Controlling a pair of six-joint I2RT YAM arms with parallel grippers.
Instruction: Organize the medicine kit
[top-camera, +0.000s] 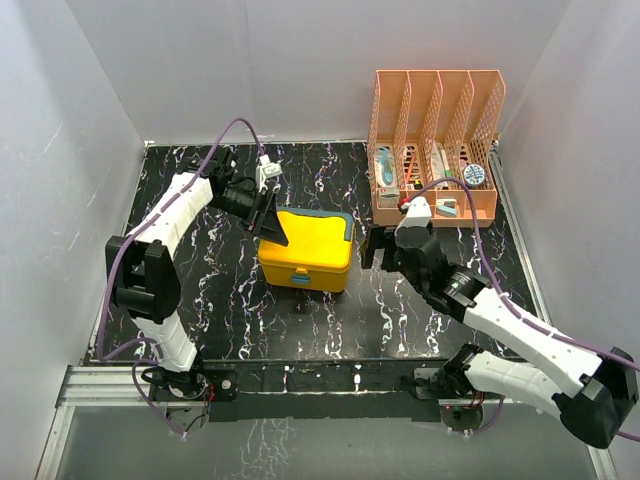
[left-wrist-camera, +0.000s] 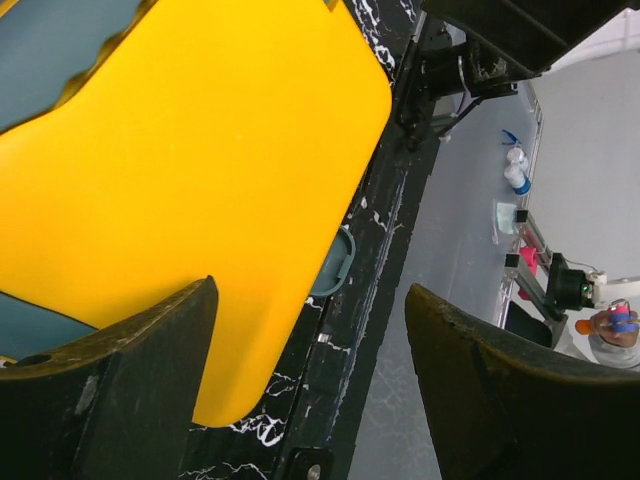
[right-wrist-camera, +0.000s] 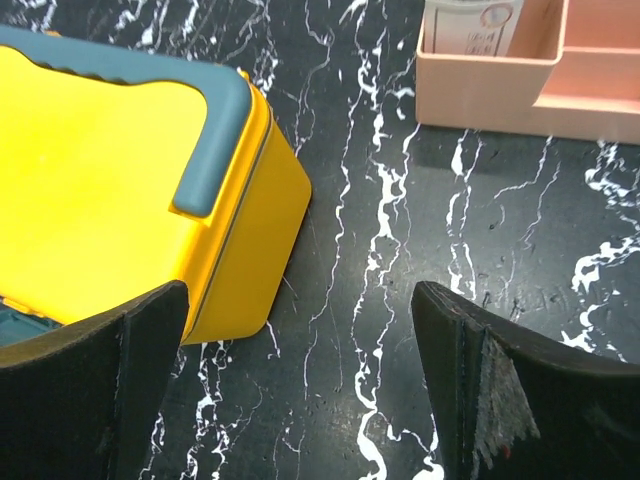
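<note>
Left gripper: my left gripper (top-camera: 272, 222) is released, jaws standing wide with nothing between them that they press on; it hangs over the far left corner of the box
Right gripper: my right gripper (top-camera: 378, 248) is also released and empty, jaws spread, well above the black white-veined marble table (top-camera: 330, 320)
Medicine kit: the yellow rounded plastic medicine kit (top-camera: 305, 248) with teal rim lies directly under my left gripper's one finger and reaches partly into the gap; from the right gripper it sits just beside, off its left finger, not touching
Contact: I cannot tell whether the left finger rests on the lid or only hovers
Lid: down, as far as I can see, with the small teal latch (top-camera: 300, 277) at the front
Rack: the tall orange mesh file rack (top-camera: 435, 110) stands just beyond my right gripper, with small supplies (top-camera: 387, 170) in its slots, too small to name
Done: nothing I can confirm
Left: by my judgement nearly everything, namely opening the lid, moving supplies across, closing up
</note>
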